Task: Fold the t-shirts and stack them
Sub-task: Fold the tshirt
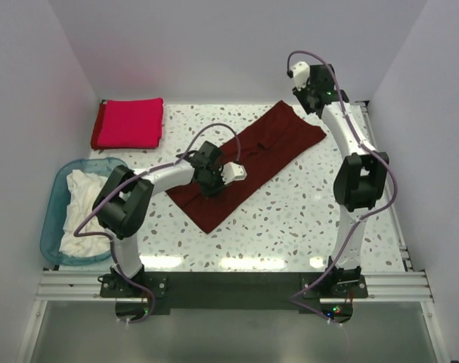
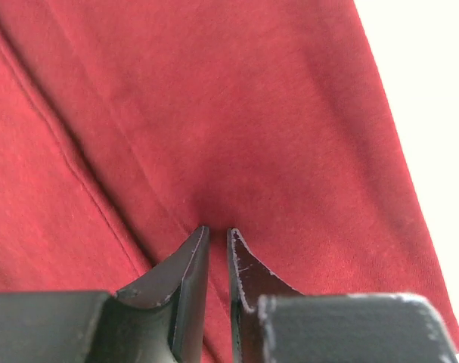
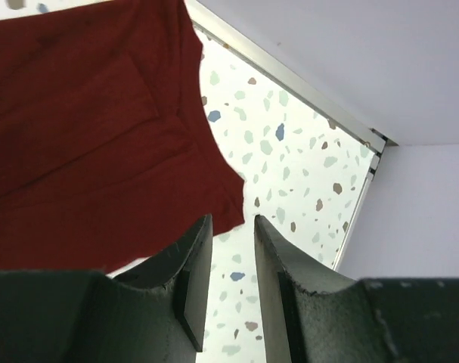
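The left fingers (image 2: 185,272) are drawn almost together, with only a thin slit left between them. Their tips are pressed down onto the maroon t-shirt (image 2: 214,113), and the cloth lies smooth at the tips, so no fabric appears to be held. A seam line is seen running diagonally across the cloth to the left of the tips.

The right fingers (image 3: 195,257) are held slightly apart, and nothing is gripped between them. The speckled surface (image 3: 289,151) is seen through the gap. They are raised above a corner of the maroon t-shirt and are not touching it.

In the top view, the maroon t-shirt is laid out flat and diagonally across the middle of the surface, from near the centre-left up toward the far right. It looks folded lengthwise into a long band. The left arm (image 1: 161,178) is stretched over the shirt's near-left part, while the right arm (image 1: 358,166) is lifted over its far-right end.

A crimson t-shirt (image 1: 128,123) is set folded into a neat rectangle at the far-left corner of the surface, well apart from the maroon one. White t-shirts (image 1: 78,189) are heaped unfolded inside a translucent blue tub (image 1: 51,215), which is placed at the left edge, beside the left arm's base.
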Robot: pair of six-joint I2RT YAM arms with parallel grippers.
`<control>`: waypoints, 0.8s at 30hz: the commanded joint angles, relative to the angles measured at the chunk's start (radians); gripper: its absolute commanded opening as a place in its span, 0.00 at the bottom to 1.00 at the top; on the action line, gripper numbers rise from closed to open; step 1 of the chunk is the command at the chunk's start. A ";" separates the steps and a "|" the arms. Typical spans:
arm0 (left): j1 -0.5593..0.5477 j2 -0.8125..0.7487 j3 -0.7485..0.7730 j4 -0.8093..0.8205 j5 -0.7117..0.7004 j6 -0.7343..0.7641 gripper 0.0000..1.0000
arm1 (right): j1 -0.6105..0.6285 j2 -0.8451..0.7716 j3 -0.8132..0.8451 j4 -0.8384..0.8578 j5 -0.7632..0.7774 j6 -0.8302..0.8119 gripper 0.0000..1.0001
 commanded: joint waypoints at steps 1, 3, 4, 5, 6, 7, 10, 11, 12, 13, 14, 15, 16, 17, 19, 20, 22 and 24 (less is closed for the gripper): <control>-0.042 0.009 0.005 -0.012 -0.031 0.042 0.20 | -0.009 -0.079 -0.033 -0.142 -0.058 0.058 0.33; -0.078 0.006 -0.013 -0.027 -0.037 0.042 0.19 | -0.019 -0.108 -0.056 -0.196 -0.072 0.069 0.33; -0.094 0.004 -0.033 -0.047 -0.037 0.033 0.18 | -0.027 -0.119 -0.067 -0.210 -0.091 0.087 0.33; -0.136 -0.003 -0.047 -0.057 -0.022 0.027 0.17 | -0.045 -0.128 -0.075 -0.243 -0.103 0.093 0.33; -0.163 -0.008 -0.059 -0.066 -0.011 0.004 0.17 | -0.052 -0.135 -0.084 -0.262 -0.114 0.102 0.33; -0.191 -0.016 -0.089 -0.067 -0.005 -0.013 0.17 | -0.061 -0.145 -0.090 -0.282 -0.124 0.116 0.33; -0.343 -0.037 -0.123 -0.038 0.036 -0.102 0.17 | -0.092 -0.170 -0.125 -0.361 -0.161 0.130 0.32; -0.425 -0.029 -0.117 -0.028 0.070 -0.134 0.17 | -0.104 -0.179 -0.142 -0.380 -0.180 0.132 0.31; -0.464 -0.022 -0.105 -0.018 0.082 -0.196 0.17 | -0.110 -0.188 -0.186 -0.386 -0.190 0.133 0.31; -0.502 -0.014 -0.069 -0.005 0.098 -0.218 0.17 | -0.113 -0.197 -0.209 -0.389 -0.197 0.132 0.31; -0.565 0.003 -0.044 -0.009 0.119 -0.220 0.18 | -0.118 -0.217 -0.235 -0.383 -0.207 0.133 0.30; -0.585 0.006 -0.016 -0.017 0.109 -0.202 0.19 | -0.119 -0.222 -0.281 -0.383 -0.216 0.133 0.29; -0.595 0.003 0.020 -0.009 0.102 -0.209 0.19 | -0.119 -0.222 -0.295 -0.386 -0.236 0.135 0.29; -0.578 -0.023 0.033 0.004 0.124 -0.220 0.19 | -0.118 -0.213 -0.305 -0.400 -0.249 0.138 0.28; -0.544 -0.063 0.048 0.056 0.147 -0.255 0.22 | -0.119 -0.188 -0.309 -0.409 -0.301 0.165 0.24; -0.497 -0.113 0.047 0.081 0.182 -0.272 0.24 | -0.118 -0.176 -0.308 -0.414 -0.316 0.174 0.23; -0.402 -0.192 0.033 0.154 0.231 -0.321 0.30 | -0.112 -0.135 -0.296 -0.409 -0.356 0.197 0.21; -0.348 -0.239 0.002 0.207 0.277 -0.356 0.37 | -0.104 -0.090 -0.274 -0.409 -0.376 0.210 0.18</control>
